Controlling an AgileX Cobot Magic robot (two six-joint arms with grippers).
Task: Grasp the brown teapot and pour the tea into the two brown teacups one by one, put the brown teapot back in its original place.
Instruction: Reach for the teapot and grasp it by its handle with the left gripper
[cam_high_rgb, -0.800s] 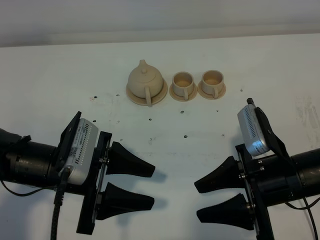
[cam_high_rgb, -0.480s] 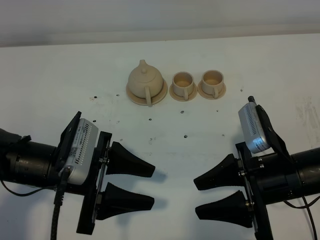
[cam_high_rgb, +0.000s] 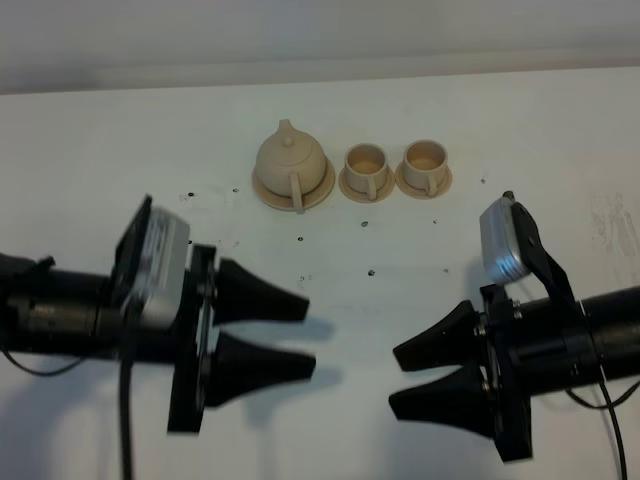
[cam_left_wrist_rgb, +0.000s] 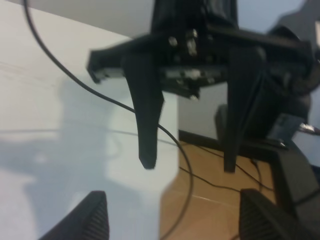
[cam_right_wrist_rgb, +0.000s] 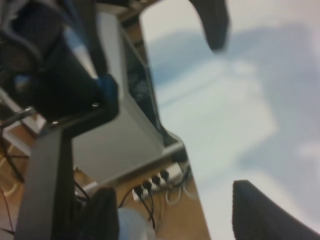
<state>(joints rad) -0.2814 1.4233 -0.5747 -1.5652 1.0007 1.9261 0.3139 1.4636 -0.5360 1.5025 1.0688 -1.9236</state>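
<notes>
The table is white and flat, with tiny dark specks on it. Its far edge meets a pale wall. The left wrist view shows a wooden floor past the table's side edge, with a thin black cable hanging over it. The right wrist view shows a white power strip with plugs on the floor.

On the left, near the front edge, the left gripper hangs well above the table and points to the middle. Its jaws are wide apart and hold nothing.

Close to the far edge, a bit left of the middle, the brown teapot sits on its wide saucer, with its lid on and its handle turned to the front edge. Just beside it is the left cup, then the right cup. Each cup sits on its own small saucer, and all three make one short row.

On the right, near the front edge, the right gripper points back at the left one. Its jaws are wide apart too, with nothing in them.

Bare table lies between the two grippers. More bare table lies between them and the tea set, and on both sides of the row, out to the side edges.
</notes>
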